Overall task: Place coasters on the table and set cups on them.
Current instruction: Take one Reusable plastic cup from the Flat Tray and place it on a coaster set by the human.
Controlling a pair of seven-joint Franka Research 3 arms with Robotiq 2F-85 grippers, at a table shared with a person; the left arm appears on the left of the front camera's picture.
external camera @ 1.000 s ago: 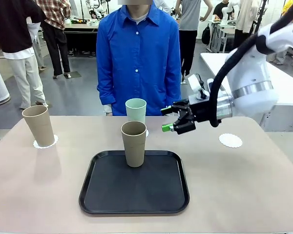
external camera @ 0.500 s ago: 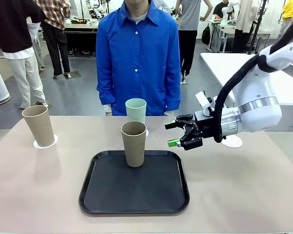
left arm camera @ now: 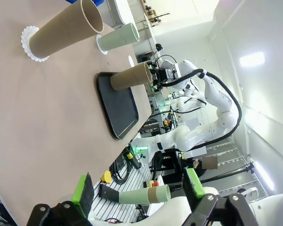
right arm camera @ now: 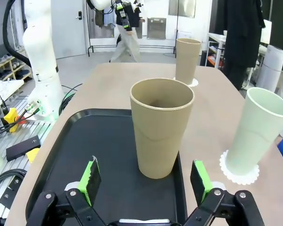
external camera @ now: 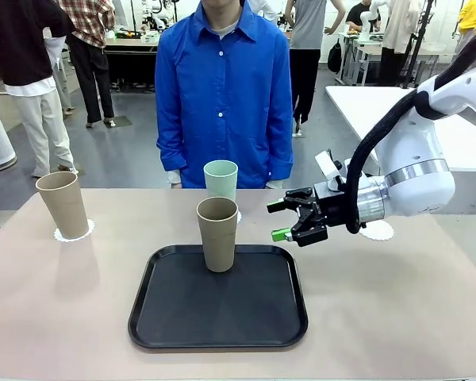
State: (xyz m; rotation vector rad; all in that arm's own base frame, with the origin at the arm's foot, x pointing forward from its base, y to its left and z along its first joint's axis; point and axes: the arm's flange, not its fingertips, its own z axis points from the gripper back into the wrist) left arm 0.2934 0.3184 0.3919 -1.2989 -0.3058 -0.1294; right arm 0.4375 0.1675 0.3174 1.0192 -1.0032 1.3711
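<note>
Right gripper (external camera: 289, 218): hangs just right of the tray's far right corner, above the table, fingers spread and pinching nothing; its green pads point toward the tan cup on the tray.
Right wrist view: the spread fingers (right arm camera: 90, 177) frame the tan cup (right arm camera: 161, 127), which stands upright at the tray's edge and apart from both pads.
Left gripper (left arm camera: 139, 189): fingers spread and empty, held off the table's edge, seen in its own wrist view.
Black tray (external camera: 178, 316): near the table's near edge, centred.
Tan cup on tray (external camera: 217, 233): upright at the tray's far edge, no coaster under it.
Mint green cup (external camera: 220, 181): upright behind the tray on a lacy coaster (right arm camera: 239, 175); the front view hides most of that coaster, the right wrist view shows its scalloped rim.
Second tan cup (external camera: 63, 205): upright on a coaster (external camera: 73, 232) near the table's left edge.
Third coaster (external camera: 377, 230): bare, toward the table's right edge, partly behind the right arm.
Table (external camera: 397, 309): beige-tan, matte, rounded corners.
Person (external camera: 224, 91): blue shirt, standing at the far edge.
Room: grey floor, other people and white tables behind.
</note>
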